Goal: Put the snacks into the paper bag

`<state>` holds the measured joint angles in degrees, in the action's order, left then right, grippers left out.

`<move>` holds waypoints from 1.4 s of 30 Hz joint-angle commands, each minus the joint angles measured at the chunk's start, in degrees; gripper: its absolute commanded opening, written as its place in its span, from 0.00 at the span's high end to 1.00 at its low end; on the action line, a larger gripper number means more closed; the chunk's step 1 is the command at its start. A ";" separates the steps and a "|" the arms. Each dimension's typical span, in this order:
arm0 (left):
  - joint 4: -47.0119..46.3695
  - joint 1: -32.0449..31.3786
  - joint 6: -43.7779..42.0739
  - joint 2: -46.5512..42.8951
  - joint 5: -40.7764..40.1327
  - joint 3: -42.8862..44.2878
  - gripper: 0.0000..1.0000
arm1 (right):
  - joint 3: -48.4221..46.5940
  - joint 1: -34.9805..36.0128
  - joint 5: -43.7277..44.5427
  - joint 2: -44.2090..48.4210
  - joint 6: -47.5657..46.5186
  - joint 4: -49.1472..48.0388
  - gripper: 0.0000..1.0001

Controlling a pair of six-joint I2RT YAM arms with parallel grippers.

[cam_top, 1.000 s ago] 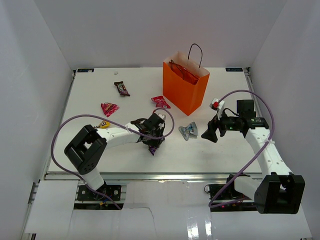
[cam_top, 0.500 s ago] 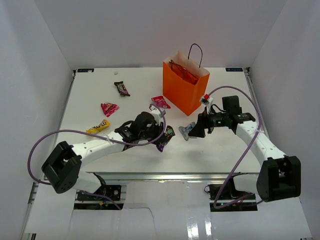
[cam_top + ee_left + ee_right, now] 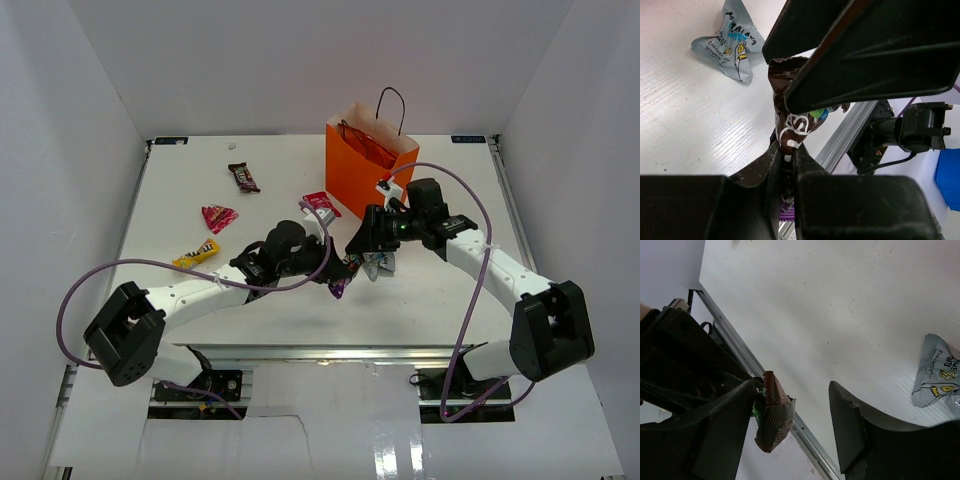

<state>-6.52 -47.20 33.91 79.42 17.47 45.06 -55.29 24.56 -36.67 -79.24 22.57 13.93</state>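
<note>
Brown packet (image 3: 790, 125) hangs pinched in the left fingers (image 3: 850, 205) (silver-blue wrapper (image 3: 732, 42) lying nearby), between the spread right fingers (image 3: 860, 440).

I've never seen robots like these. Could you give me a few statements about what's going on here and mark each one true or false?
1. The left hand pinches a dark brown packet. True.
2. The right hand is shut on the silver-blue packet. False: it is open, and that packet lies loose on the table.
3. The orange paper bag stands upright. True.
4. The yellow packet is inside the bag. False: it lies on the table, out to the left.
</note>
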 commanded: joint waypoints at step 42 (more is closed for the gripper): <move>12.15 0.97 -0.25 -26.77 -27.41 -5.59 0.02 | -47.10 -9.89 14.51 -12.59 -38.54 -13.05 0.92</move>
<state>4.93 -46.50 32.23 53.89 -7.86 40.03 -99.63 13.67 -26.87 -90.41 -11.77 5.78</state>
